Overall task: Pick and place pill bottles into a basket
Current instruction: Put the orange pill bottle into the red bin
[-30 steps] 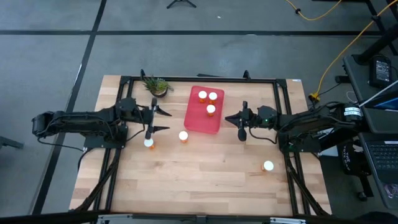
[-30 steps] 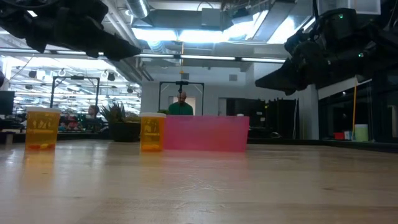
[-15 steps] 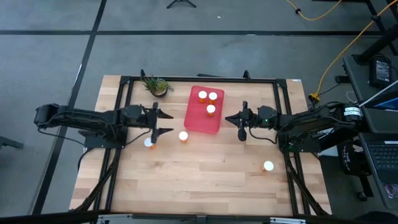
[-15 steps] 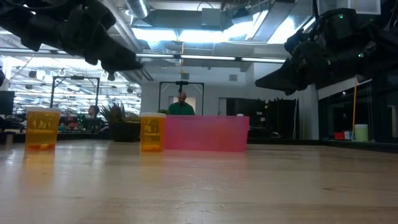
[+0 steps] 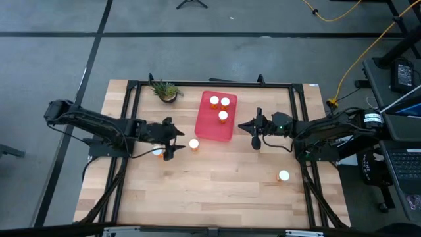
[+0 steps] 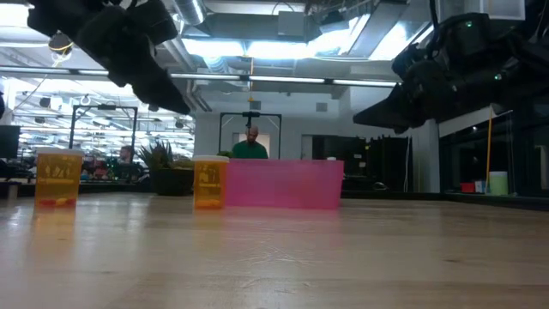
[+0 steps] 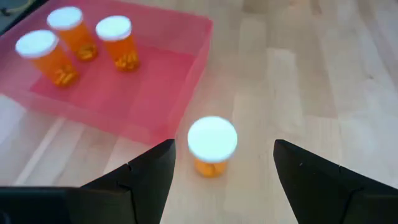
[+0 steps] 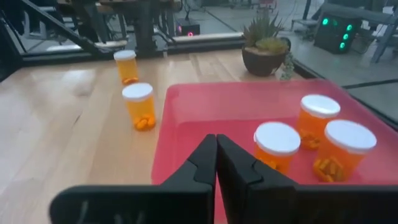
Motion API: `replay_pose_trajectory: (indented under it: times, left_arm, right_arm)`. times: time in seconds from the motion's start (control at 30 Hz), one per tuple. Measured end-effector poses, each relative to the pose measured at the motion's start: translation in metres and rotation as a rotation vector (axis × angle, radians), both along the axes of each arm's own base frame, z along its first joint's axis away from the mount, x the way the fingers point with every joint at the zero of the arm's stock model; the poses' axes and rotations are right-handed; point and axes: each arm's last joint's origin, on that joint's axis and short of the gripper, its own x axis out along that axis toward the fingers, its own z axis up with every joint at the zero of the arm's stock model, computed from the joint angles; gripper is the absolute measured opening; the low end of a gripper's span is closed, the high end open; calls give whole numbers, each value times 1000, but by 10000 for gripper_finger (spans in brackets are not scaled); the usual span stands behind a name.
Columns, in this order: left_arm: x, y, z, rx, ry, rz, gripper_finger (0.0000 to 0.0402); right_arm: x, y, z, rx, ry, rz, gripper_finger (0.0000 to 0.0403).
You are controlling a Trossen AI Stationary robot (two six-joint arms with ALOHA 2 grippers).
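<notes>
The basket, a red tray [image 5: 214,125], holds three orange pill bottles with white caps [image 5: 223,116] [image 7: 114,41] [image 8: 277,146]. A fourth bottle [image 5: 194,143] [image 7: 212,147] stands upright on the table just off the tray's near left corner. My left gripper [image 5: 176,142] [image 7: 224,148] is open and points at it from the left, fingertips just short of it on either side. Another bottle [image 5: 158,153] stands partly hidden under that arm. One more bottle [image 5: 283,176] stands near the right edge. My right gripper [image 5: 241,125] [image 8: 216,142] hangs shut beside the tray's right side.
A small potted plant [image 5: 166,91] [image 8: 267,46] stands at the far left of the tray. A black frame [image 5: 210,83] runs round the table. Bare wood [image 5: 223,184] lies along the near half. In the low view a person [image 6: 250,144] shows far behind the table.
My left gripper has swung toward the table's near edge and a little to the right, rolling and tipping downward, and now faces the bottle beside the tray. It has stayed open. The bottle at the left has become partly covered by the arm.
</notes>
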Motion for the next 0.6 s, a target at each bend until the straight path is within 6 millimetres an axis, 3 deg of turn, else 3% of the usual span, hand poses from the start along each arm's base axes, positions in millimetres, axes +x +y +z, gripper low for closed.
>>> replay_pose_trajectory:
  times: [0.27, 0.6]
  left_arm:
    - [-1, -24, -2, -35, 8, -64, 266]
    - [-2, -51, -15, -29, -16, 137, 265]
  right_arm:
    - [0, 5, -1, 12, 14, 45, 16]
    - [2, 12, -1, 10, 7, 90, 16]
